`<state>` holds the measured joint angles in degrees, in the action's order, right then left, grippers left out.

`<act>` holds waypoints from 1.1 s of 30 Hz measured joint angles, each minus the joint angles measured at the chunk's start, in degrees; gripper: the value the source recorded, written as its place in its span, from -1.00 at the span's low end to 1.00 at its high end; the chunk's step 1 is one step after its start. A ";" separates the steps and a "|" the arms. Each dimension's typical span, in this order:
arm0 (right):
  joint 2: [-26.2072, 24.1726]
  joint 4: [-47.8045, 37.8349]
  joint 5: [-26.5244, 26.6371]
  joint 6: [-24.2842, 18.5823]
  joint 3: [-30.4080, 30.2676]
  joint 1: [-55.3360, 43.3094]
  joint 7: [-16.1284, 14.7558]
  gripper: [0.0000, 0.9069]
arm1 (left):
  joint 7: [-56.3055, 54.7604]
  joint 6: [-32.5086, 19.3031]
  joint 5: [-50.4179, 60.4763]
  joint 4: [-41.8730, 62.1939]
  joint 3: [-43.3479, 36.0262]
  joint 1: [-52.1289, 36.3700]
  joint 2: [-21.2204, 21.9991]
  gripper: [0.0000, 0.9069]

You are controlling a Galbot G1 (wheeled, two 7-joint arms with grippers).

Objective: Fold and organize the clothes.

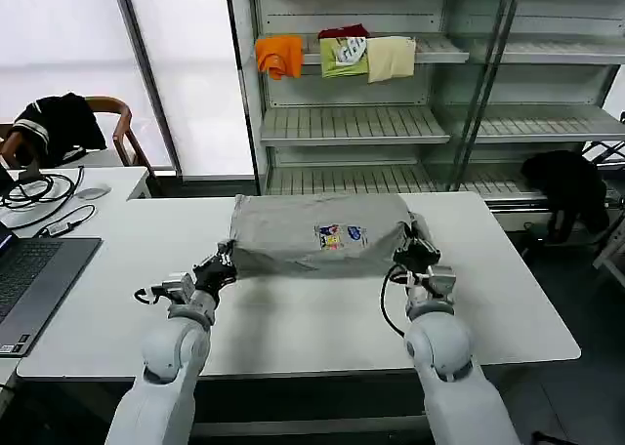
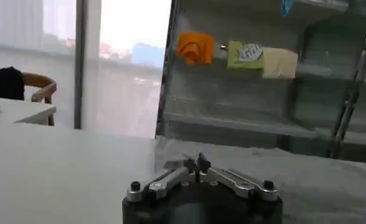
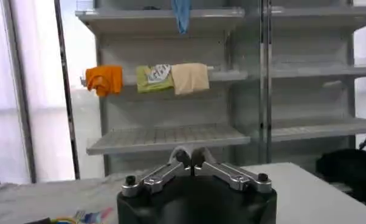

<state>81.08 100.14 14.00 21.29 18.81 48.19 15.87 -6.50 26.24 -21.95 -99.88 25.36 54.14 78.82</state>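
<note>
T-shirt [image 1: 317, 232] lies partly folded on the counter [image 1: 322, 318]; both grippers' fingers pinch its near corners, folds remaining.

A white table [image 1: 293, 318] fills the foreground. Behind it stands a pale metal shelving unit [image 1: 352, 123] with slatted shelves; on its upper shelf hang an orange garment [image 1: 280, 55], a green one [image 1: 344, 57] and a cream one [image 1: 391, 58]. Bright frosted windows [image 1: 186, 64] light the room from the left. A wooden chair [image 1: 117, 123] carries a black garment [image 1: 59, 121]. A laptop [image 1: 29, 279] lies at the table's left edge.
</note>
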 measured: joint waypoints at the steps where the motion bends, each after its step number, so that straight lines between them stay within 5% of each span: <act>1: 0.05 -0.88 0.00 -0.10 -0.07 -0.80 -0.18 -1.00 | 0.00 0.01 -0.01 0.77 -0.14 -0.61 0.00 -0.98; 18: 0.51 -15.62 0.63 -1.36 -0.87 -10.32 -2.42 -1.00 | 0.11 0.09 0.27 11.52 -1.95 -8.48 0.02 -0.98; 19: 0.58 -16.23 0.64 -1.36 -0.92 -10.59 -2.47 0.82 | 0.16 0.10 0.36 12.05 -2.04 -8.80 -0.03 -0.42; 20: 0.68 -16.86 0.63 -1.34 -1.01 -10.89 -2.54 1.00 | 0.23 0.09 0.43 12.44 -2.11 -9.04 -0.06 0.76; 21: 0.80 -17.52 0.63 -1.27 -1.12 -11.20 -2.63 1.00 | 0.31 0.10 0.50 12.87 -2.23 -9.33 -0.14 1.00; 33: 3.10 -22.92 5.89 1.97 -1.07 -14.96 0.03 1.00 | -0.09 1.45 1.10 15.54 -2.76 -11.21 -0.10 1.00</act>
<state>84.18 77.23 19.88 23.26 17.74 33.23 15.90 -6.59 27.69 -20.85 -84.33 22.60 42.93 78.72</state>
